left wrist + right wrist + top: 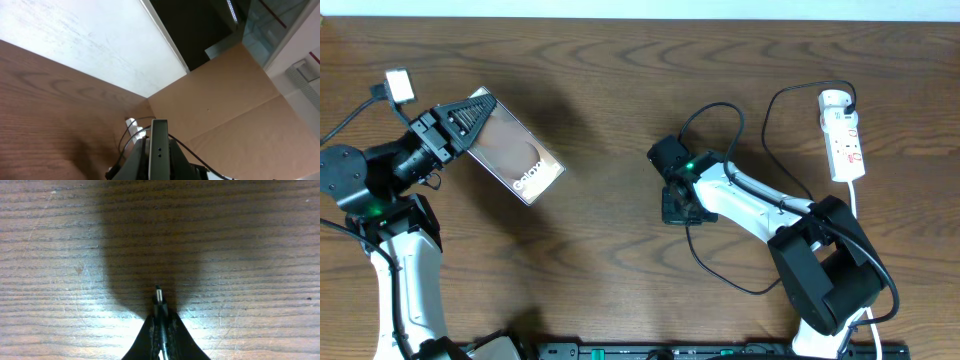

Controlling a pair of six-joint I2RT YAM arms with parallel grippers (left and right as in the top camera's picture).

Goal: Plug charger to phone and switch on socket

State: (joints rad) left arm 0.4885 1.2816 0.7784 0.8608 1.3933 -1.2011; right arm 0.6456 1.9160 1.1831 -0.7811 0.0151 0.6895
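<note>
The phone [515, 150], brown screen with white lettering, is held tilted above the table at the left by my left gripper [455, 125], which is shut on its upper end. In the left wrist view the phone's dark grey-green edge [159, 150] stands between the dark fingers [159, 162]. My right gripper [675, 208] is at the table's middle, shut on the charger's plug end. The right wrist view shows the small metal plug tip [158, 295] poking out past the closed fingers [161, 320], just above the wood. The thin black charger cable [765, 130] loops back to the white socket [842, 135] at the far right.
The wooden table [620, 80] fills the view. The socket's white cord [855, 200] runs down past the right arm's base [825, 270]. A white tag [398, 86] sits on the left arm. Cardboard panels [240, 100] stand beyond the table in the left wrist view.
</note>
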